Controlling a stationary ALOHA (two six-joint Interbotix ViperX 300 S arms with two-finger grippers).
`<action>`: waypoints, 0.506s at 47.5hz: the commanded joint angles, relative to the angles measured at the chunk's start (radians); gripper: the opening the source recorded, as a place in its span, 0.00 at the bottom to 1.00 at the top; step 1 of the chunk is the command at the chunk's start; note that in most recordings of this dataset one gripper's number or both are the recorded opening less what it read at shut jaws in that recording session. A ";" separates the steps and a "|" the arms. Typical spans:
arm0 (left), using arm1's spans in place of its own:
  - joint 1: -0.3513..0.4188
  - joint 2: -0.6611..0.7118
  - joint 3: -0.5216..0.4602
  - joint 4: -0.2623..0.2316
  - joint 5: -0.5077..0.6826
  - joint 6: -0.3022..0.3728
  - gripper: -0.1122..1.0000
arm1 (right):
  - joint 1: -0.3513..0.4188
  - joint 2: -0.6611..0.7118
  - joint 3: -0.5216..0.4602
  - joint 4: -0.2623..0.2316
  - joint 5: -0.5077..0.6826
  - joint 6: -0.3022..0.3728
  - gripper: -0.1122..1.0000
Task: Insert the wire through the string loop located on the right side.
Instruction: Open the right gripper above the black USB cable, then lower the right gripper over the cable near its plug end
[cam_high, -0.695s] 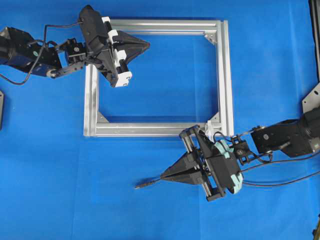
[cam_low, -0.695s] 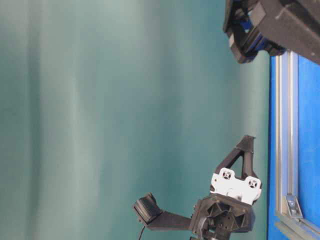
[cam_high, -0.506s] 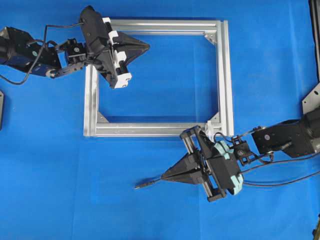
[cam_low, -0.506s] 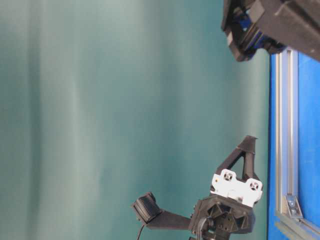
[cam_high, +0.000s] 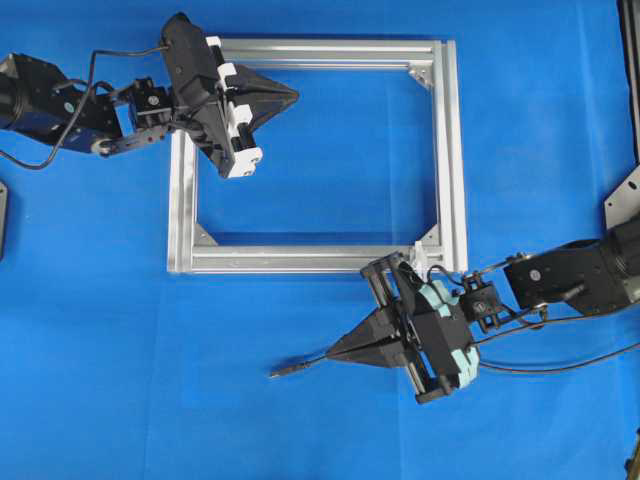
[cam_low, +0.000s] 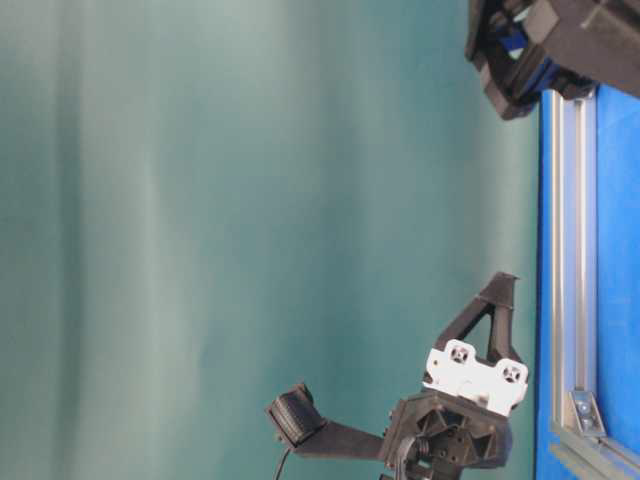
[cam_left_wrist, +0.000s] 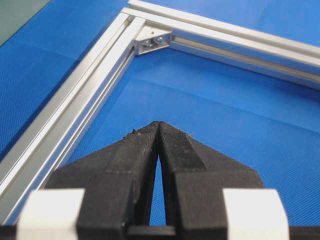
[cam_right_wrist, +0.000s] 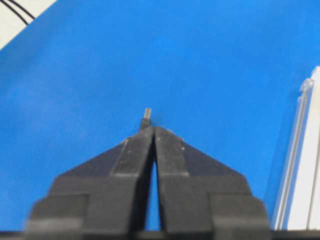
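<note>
Presently, step in hand: the right gripper (cam_high: 338, 352) is shut and empty above the wire (cam_high: 298, 365), which lies on the blue mat (cam_high: 120, 380), off the frame's bottom edge; the threading itself is not yet begun, in my judgement.
Right gripper state: fingers pressed together, with nothing between them; in the right wrist view the plug's metallic tip (cam_right_wrist: 147, 113) pokes out past the closed fingertips.
Left gripper state: the left gripper (cam_high: 290, 95) is pressed fully together with nothing between its fingers, hovering inside the frame near its top-left corner.
Wire, place: the plug end points away from the frame, toward the mat's lower left; the thin cable trails back under the gripper toward the mat's right edge.
String loop, place: a small whitish loop (cam_high: 419, 256) at the bottom-right corner of the aluminium frame (cam_high: 455, 150), just beside the right gripper's body and partly hidden by it.
Next move calls for: gripping the wire and turning the plug to face the loop, since it now points the wrong way, then lining the tip up with a very small opening; the left gripper could steady the loop or receive the plug.
Risk: the limp cable may sag or snag on the frame.
Count: one wire, one string loop, one frame, two grippers.
</note>
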 joint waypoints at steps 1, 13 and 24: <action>-0.002 -0.032 -0.006 0.003 -0.006 0.002 0.10 | 0.003 -0.031 -0.018 0.005 -0.005 0.005 0.17; -0.002 -0.034 -0.006 0.003 -0.005 0.002 0.10 | 0.003 -0.028 -0.020 0.014 -0.005 0.018 0.79; -0.002 -0.032 -0.006 0.005 -0.006 0.002 0.10 | 0.003 -0.011 -0.025 0.035 -0.002 0.018 0.86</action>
